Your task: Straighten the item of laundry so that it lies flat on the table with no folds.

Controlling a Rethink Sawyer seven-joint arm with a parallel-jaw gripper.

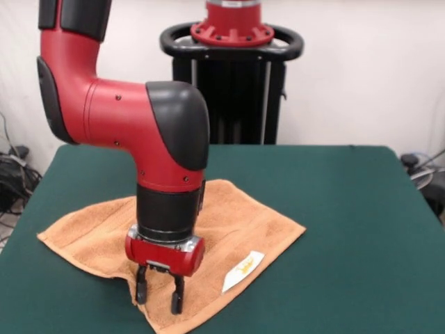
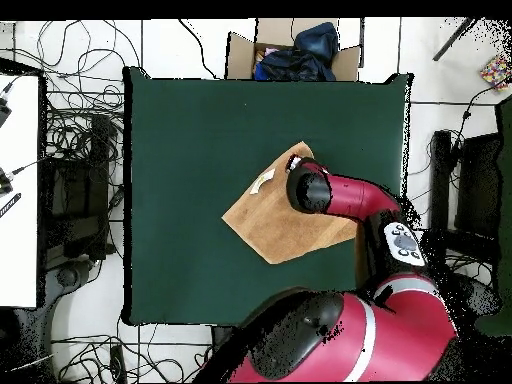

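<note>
Gripper (image 1: 159, 293) hangs low over the near corner of the towel (image 1: 229, 226), fingers spread, nothing between them. Tips look to be at or just above the cloth; contact cannot be told from either view.

Risks, as judged from here:
- If the fingers close on this corner and pull, the whole towel may slide over the table (image 1: 348, 209) rather than flatten, since nothing pins the far side.
- If the tips press down too deep, they could bunch the terry under them and make a new crease.
- A pinch that catches two layers at the corner would keep any fold shut.

Towel: orange-tan terry, sitting cornerwise to the table edges, one corner directly below the gripper. Just right of the gripper a small white tag (image 1: 243, 271) lies on the near edge. Beyond the gripper the cloth spreads mostly flat, with soft ripples; the left corner lies in plain view and the far edge runs out behind the arm (image 1: 132, 118), partly hidden. Overhead view shows it near the table's middle, arm covering one end.
</note>
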